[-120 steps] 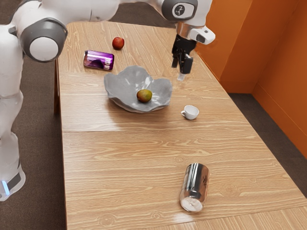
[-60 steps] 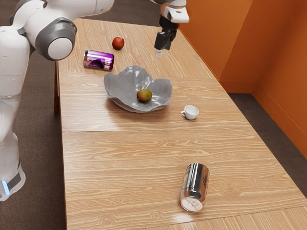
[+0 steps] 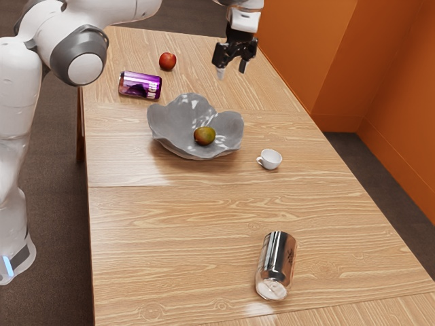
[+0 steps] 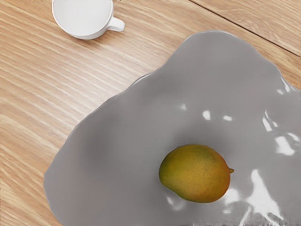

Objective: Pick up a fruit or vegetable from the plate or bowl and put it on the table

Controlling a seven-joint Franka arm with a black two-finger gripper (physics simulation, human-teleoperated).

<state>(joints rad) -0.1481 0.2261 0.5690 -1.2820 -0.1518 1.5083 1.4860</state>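
Note:
My gripper (image 3: 232, 68) hangs in the air in the exterior view, higher than the grey bowl (image 3: 166, 124) and over toward the table's far part. Its two fingers stand apart with nothing between them. A green-yellow mango (image 3: 204, 136) lies inside the bowl. From the wrist view, the mango (image 4: 195, 173) rests on the inner surface of the wavy-rimmed bowl (image 4: 108, 136), its small stem visible. The wooden table (image 3: 170, 224) carries the bowl.
Beside the bowl is a small white cup (image 3: 270, 159), also in the wrist view as a cup (image 4: 84, 16) with a handle. A purple can (image 3: 140, 85) and a red apple (image 3: 167, 61) lie beyond the bowl. A silver can (image 3: 276, 265) lies nearer the camera.
My hand has moved toward the exterior view's left and up, then turned, so both fingers now show spread apart. The mango, bowl and other objects stay where they were.

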